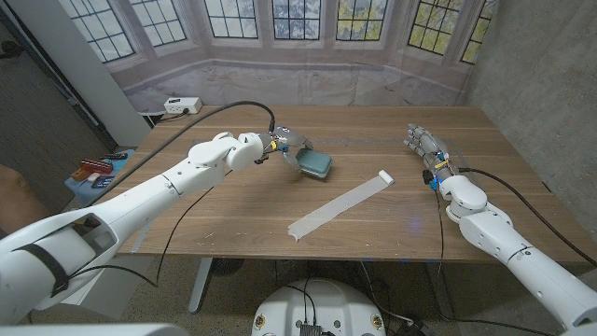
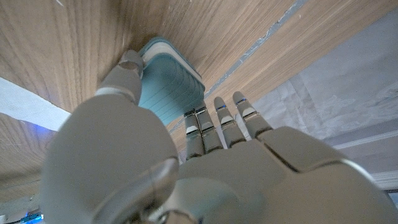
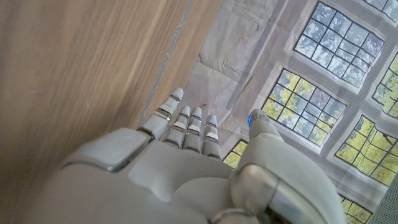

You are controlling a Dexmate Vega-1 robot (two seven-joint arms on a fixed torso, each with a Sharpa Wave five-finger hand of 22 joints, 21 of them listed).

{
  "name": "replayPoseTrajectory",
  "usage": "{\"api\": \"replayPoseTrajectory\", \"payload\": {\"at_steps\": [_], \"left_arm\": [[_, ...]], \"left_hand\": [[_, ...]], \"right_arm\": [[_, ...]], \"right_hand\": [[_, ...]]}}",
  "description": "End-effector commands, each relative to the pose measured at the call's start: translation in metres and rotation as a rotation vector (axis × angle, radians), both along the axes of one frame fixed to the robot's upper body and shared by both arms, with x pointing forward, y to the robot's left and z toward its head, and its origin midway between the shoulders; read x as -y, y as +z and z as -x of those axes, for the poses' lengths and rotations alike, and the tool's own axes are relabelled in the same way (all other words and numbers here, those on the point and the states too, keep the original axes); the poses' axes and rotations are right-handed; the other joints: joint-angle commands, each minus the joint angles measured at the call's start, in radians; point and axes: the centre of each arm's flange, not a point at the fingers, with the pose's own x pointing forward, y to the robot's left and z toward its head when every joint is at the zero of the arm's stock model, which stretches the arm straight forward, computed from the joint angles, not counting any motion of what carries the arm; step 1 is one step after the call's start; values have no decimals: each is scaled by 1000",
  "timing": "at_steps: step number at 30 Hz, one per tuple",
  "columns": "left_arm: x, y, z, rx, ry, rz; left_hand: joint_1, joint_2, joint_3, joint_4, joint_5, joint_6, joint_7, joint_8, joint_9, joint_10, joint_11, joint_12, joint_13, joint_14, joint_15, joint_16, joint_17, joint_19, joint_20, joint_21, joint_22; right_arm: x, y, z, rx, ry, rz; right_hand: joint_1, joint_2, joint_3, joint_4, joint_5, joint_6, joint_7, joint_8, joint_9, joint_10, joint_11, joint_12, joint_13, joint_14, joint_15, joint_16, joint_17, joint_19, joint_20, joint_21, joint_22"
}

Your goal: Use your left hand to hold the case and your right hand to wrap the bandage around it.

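The teal case (image 1: 317, 165) lies on the wooden table (image 1: 373, 243), left of its middle. My left hand (image 1: 287, 149) is on it from the left. In the left wrist view the thumb (image 2: 127, 70) presses one end of the case (image 2: 168, 84) and the fingers (image 2: 219, 119) lie against its other side, hiding that edge. A white bandage (image 1: 338, 203) stretches unrolled across the table's middle, its small rolled end (image 1: 385, 176) pointing to the right. My right hand (image 1: 424, 145) waits at the table's right side, fingers (image 3: 185, 121) straight and apart, holding nothing, well away from the bandage.
A black cable (image 1: 233, 106) arcs over the table's left back part to my left wrist. A white power strip (image 1: 182, 105) sits behind the table's far left corner. A small stand with red items (image 1: 93, 170) is off the left edge.
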Motion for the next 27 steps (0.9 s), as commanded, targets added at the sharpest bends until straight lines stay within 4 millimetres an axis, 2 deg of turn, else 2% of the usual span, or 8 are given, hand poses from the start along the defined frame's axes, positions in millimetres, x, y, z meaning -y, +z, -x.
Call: {"api": "replayPoseTrajectory", "payload": {"at_steps": [1, 16, 18, 27], "left_arm": [[-1, 1, 4, 10, -13, 36], [-7, -1, 7, 16, -45, 99], [-8, -2, 7, 19, -49, 109], [-13, -5, 9, 14, -60, 151]], "left_hand": [[18, 32, -1, 4, 5, 58, -7, 101, 35, 18, -8, 8, 7, 13, 0, 6, 4, 10, -1, -2, 6], [15, 34, 0, 4, 6, 76, -12, 121, 39, 29, -17, 12, 14, 24, -7, 4, 8, 10, -7, -5, 6], [16, 35, 1, 4, 7, 79, -18, 123, 39, 35, -17, 14, 16, 29, -10, 5, 9, 10, -8, -5, 6], [13, 36, 1, 5, 8, 88, -19, 134, 39, 42, -28, 16, 20, 37, -14, 5, 14, 10, -9, -7, 6]], "right_arm": [[-12, 7, 11, -25, -55, 106], [-35, 17, 27, -106, -169, 306], [-38, 19, 29, -121, -184, 333], [-52, 25, 37, -188, -256, 476]], "right_hand": [[14, -1, 0, -6, 6, 18, 7, 10, 4, 24, 2, 11, 2, 12, 5, 11, 2, 19, 1, 12, 5], [57, -15, 11, -28, 9, 75, 31, 21, 3, 101, 14, 35, 6, 86, 9, 29, -6, 81, 20, 25, 4], [63, -16, 12, -29, 10, 79, 31, 21, 3, 109, 16, 37, 7, 96, 7, 31, -6, 87, 22, 25, 4], [91, -23, 18, -35, 11, 102, 37, 23, 3, 146, 18, 52, 13, 132, 8, 38, -8, 117, 29, 29, 4]]}}
